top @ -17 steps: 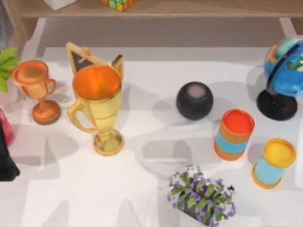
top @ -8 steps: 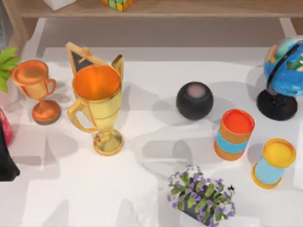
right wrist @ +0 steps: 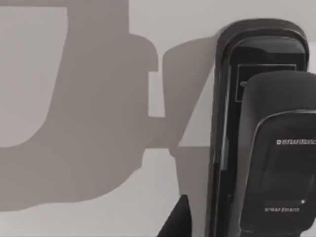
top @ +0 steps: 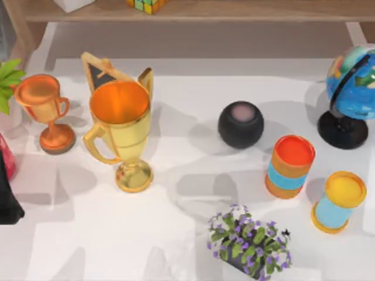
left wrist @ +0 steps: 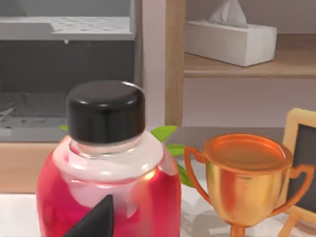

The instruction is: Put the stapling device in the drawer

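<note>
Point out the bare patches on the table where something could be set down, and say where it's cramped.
Bare: the table at the near left, in front of the gold trophy; also the middle strip between that trophy and the black speaker. Cramped: the right side, where the orange-lidded can, yellow-lidded can, globe and flower pot cluster.

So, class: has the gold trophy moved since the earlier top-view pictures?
No. The gold trophy stands where it did, same gap from the black speaker.
</note>
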